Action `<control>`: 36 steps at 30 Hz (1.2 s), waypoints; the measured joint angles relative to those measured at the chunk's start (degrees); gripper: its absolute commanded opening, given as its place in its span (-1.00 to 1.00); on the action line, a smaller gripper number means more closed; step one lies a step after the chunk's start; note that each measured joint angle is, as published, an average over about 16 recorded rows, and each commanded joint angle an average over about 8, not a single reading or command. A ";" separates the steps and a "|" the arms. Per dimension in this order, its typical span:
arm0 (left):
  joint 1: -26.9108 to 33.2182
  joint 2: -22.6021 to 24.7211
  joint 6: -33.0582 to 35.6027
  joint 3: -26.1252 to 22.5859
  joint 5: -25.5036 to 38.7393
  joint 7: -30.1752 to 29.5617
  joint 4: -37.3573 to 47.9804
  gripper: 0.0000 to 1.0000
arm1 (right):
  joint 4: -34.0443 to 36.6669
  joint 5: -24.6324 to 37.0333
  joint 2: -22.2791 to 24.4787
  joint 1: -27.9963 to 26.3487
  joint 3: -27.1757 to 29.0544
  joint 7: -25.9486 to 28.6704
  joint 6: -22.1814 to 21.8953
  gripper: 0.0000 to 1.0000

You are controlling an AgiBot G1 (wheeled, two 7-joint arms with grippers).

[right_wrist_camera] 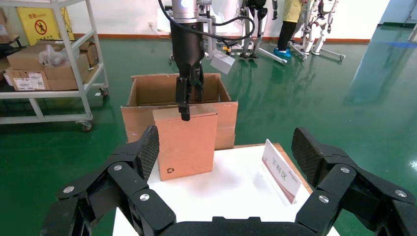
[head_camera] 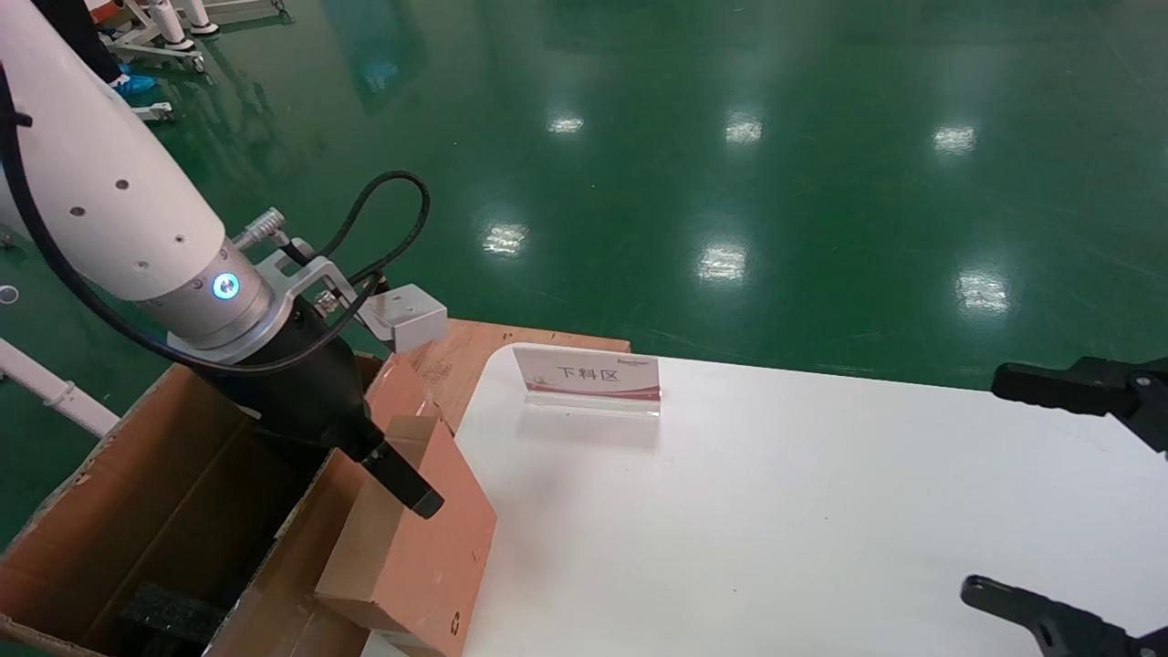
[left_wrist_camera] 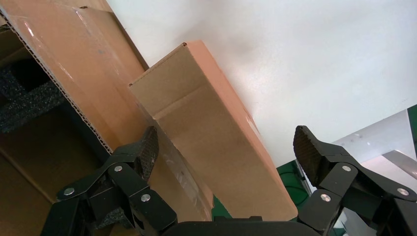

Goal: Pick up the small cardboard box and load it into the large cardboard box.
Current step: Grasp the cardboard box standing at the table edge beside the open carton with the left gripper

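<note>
The small cardboard box (head_camera: 415, 538) lies nearest in the head view, tilted at the left edge of the white worktop (head_camera: 803, 511), with part of it overhanging that edge and leaning toward the wall and flap of the large cardboard box (head_camera: 109, 511), which stands just beside the worktop on the robot's left. The left gripper (left_wrist_camera: 226, 147) is over the small box with its fingers spread wide; in the left wrist view both pads stand clear of the carton's sides, one of them (left_wrist_camera: 147, 150) close to the big carton's wall, so nothing is gripped. One finger (head_camera: 406, 482) shows at the box's upper edge in the head view.

The risk is plain: the small box sits askew and half off the worktop's edge, so a nudge from a finger could tip it onto the floor or wedge it between worktop and carton. Closing now may also catch the large carton's flap along with the box, or seize the box crookedly so that it twists out of the grasp. Black foam (left_wrist_camera: 27, 101) inside the large carton could stop the box seating flat.

The right gripper (right_wrist_camera: 226, 152) hangs parked, fingers open, over the worktop's right edge, well apart from the sign (head_camera: 589, 376) near the far edge.
</note>
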State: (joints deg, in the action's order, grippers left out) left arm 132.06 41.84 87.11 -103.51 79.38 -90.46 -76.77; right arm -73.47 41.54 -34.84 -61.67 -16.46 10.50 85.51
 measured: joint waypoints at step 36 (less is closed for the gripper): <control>-8.62 -0.64 -8.74 -5.13 0.39 0.41 0.46 0.77 | 0.06 -0.08 0.04 -0.03 -0.11 -0.07 -0.03 1.00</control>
State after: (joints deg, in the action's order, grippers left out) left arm 123.44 41.20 78.37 -108.64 79.77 -90.05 -76.31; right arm -73.41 41.47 -34.81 -61.70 -16.57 10.43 85.48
